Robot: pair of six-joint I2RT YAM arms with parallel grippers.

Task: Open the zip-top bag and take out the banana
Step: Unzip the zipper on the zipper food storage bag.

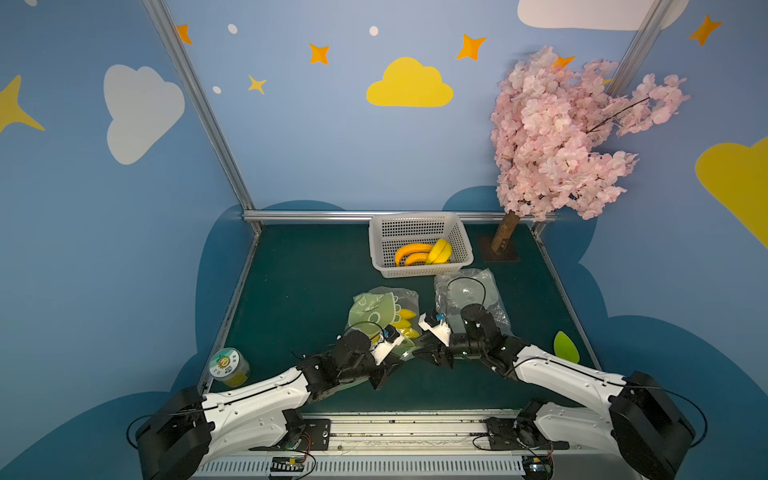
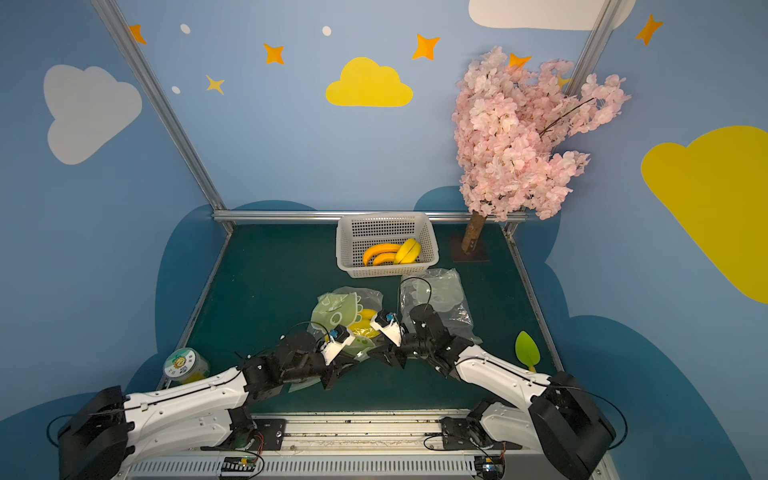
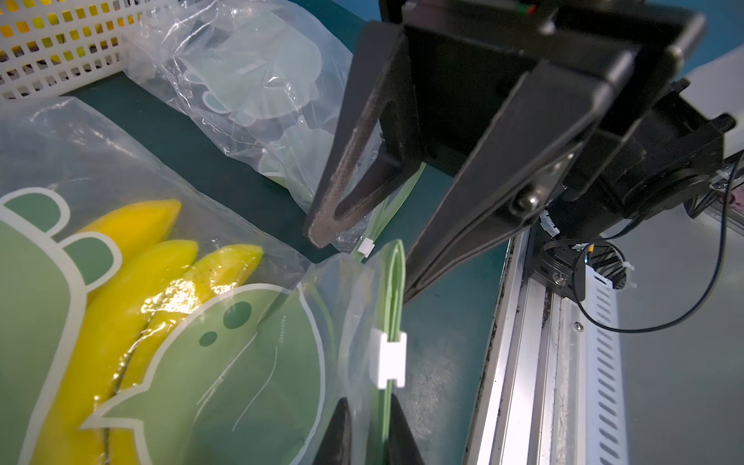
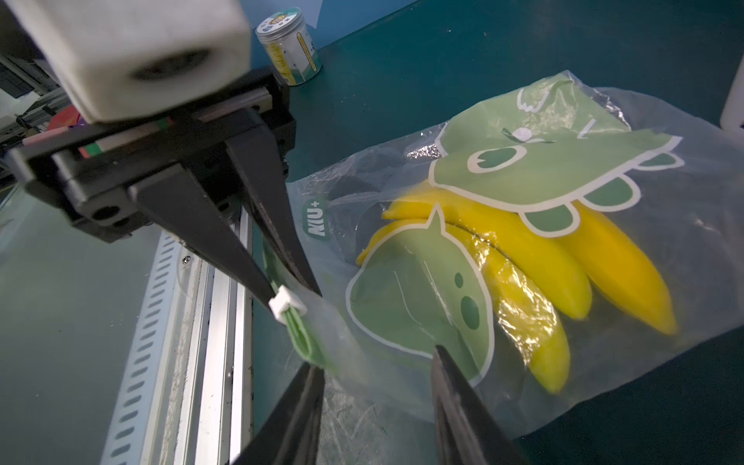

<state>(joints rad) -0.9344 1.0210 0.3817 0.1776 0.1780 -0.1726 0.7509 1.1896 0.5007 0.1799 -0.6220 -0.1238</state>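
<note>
The zip-top bag (image 1: 376, 309) with the yellow bananas (image 4: 535, 257) inside is lying on the green desk (image 1: 299, 282) between both arms, the left gripper (image 4: 296, 296) is pinching its green zip strip (image 4: 300, 334) with narrow jaws just beside the white slider (image 4: 286, 306), and the right gripper (image 3: 362, 267) is holding its jaws wide at the strip's end.

The only mark that can be read is "NIU+", in white letters on a small green tab (image 4: 316, 219) printed on the zip-top bag (image 4: 628, 120). The tab sits just beside the left gripper (image 4: 296, 298). A line of tiny grey lettering (image 3: 282, 330) on the bag's green print is too small to make out. The printing on the jar (image 4: 290, 44), well apart from that gripper, is also unreadable.
</note>
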